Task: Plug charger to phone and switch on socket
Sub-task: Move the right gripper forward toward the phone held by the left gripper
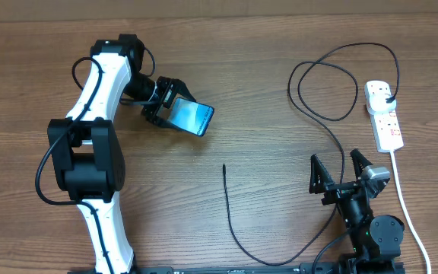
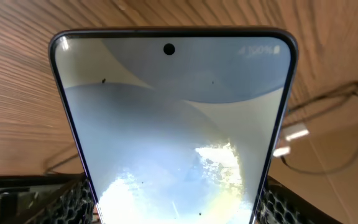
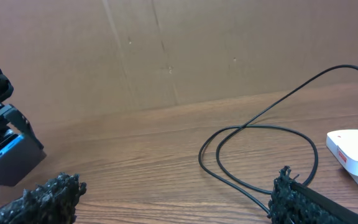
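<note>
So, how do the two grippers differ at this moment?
The left gripper is shut on the phone; the right gripper is open and empty. The left is far out over the table; the right is near the front edge, by the charger. Both have black fingers.

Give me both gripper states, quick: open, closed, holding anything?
Left gripper: closed on the phone.
Right gripper: open, holding nothing.

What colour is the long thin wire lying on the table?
Black. The charger shows best in the overhead view, looping across the wood.
</note>
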`<state>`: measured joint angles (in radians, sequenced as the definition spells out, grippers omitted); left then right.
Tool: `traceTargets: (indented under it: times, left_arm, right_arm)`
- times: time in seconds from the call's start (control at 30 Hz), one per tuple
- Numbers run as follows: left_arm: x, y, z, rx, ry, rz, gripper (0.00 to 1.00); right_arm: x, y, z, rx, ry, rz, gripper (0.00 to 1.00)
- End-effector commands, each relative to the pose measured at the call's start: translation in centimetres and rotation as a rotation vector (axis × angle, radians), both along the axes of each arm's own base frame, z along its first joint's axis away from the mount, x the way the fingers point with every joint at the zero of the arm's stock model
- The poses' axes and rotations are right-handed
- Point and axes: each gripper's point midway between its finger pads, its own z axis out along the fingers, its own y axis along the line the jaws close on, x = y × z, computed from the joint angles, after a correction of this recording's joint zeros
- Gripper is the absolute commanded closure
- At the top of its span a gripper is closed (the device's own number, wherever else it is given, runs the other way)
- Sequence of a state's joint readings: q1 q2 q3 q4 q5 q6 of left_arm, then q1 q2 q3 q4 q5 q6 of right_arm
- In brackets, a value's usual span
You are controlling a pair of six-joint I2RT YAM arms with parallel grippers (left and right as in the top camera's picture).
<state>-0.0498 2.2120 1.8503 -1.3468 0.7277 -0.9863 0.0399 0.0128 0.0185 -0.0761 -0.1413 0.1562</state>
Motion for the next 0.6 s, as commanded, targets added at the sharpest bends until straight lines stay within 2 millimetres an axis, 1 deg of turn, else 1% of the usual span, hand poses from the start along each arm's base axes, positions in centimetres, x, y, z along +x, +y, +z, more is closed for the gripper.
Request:
traceTargets:
  times: [0.0,0.27,0.4,0.57]
  left_arm:
    - [0.3,0.4,1.8,0.044,-0.077,-0.027,0.96]
    - [0.1,0.0,1.5,0.068,-0.079,-0.048,0.96]
    - [0.1,0.0,1.5,0.068,-0.079,-0.05,0.96]
    - [0.1,-0.1,1.5,0.067,-0.079,-0.05,0.96]
  right_arm:
    - [0.0,0.0,-0.2,-0.007,-0.004,-0.004,0.0]
    - [0.0,0.0,0.0,-0.006,-0.01,-0.005,0.0]
    - [0.0,0.0,0.8,-0.005,-0.045,-0.004,0.0]
    - [-0.1,0.0,1.1,-0.005,-0.045,-0.002,0.0]
